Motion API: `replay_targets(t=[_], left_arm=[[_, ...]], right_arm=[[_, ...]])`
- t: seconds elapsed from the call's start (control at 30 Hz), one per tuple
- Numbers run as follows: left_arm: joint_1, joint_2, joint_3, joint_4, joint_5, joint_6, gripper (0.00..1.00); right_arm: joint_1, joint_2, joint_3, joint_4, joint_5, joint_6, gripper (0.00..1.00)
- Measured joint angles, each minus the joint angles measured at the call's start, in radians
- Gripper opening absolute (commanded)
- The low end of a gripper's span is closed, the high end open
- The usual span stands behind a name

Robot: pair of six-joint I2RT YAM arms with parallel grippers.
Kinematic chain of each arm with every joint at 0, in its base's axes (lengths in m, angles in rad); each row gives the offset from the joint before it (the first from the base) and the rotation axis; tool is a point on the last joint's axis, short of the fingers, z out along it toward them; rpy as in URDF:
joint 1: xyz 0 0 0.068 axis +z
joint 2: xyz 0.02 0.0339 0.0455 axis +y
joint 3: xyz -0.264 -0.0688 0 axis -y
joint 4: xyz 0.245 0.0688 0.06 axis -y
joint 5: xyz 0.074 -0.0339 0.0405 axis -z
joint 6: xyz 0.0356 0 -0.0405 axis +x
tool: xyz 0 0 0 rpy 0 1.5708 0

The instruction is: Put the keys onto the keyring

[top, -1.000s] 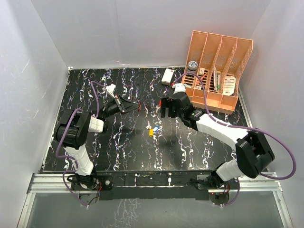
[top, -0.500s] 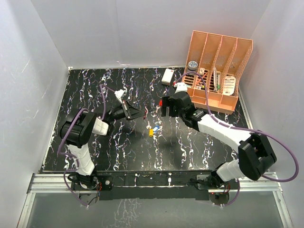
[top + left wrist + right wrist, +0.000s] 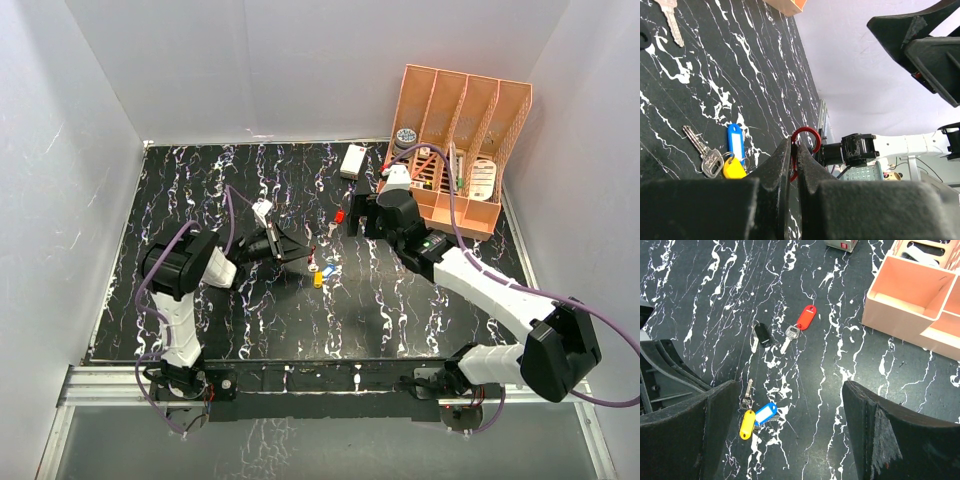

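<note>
My left gripper [image 3: 303, 257] is shut on the red keyring [image 3: 805, 136]; the loop sticks out past the fingertips in the left wrist view. It hovers just left of a bunch of keys with a yellow tag [image 3: 747, 424] and a blue tag [image 3: 765, 413], which also shows in the top view [image 3: 320, 273]. A red-tagged key [image 3: 805, 318] and a black-headed key [image 3: 761, 335] lie farther back. My right gripper [image 3: 790, 387] is open and empty above the mat, behind the bunch [image 3: 362, 222].
A peach file organiser [image 3: 455, 150] stands at the back right, close to the right arm. A small white box [image 3: 352, 160] lies beside it near the back wall. White walls enclose the black marbled mat [image 3: 250, 310].
My left gripper has swung right with the keyring, up to the yellow and blue keys. My right gripper has pulled back toward the organiser, uncovering the red-tagged key.
</note>
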State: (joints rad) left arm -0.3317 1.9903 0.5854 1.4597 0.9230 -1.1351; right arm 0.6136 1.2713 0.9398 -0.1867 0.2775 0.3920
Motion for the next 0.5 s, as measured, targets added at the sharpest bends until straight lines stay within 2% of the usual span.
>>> replay_targets(t=[0.3, 0.5], left_arm=[[-0.008, 0.034, 0.01, 0.006, -0.01, 0.018, 0.0], [-0.014, 0.014, 0.012, -0.02, -0.036, 0.083, 0.0]], right_arm=[[-0.006, -0.01, 0.0, -0.015, 0.009, 0.0, 0.84], [-0.008, -0.013, 0.0, -0.021, 0.009, 0.0, 0.84]])
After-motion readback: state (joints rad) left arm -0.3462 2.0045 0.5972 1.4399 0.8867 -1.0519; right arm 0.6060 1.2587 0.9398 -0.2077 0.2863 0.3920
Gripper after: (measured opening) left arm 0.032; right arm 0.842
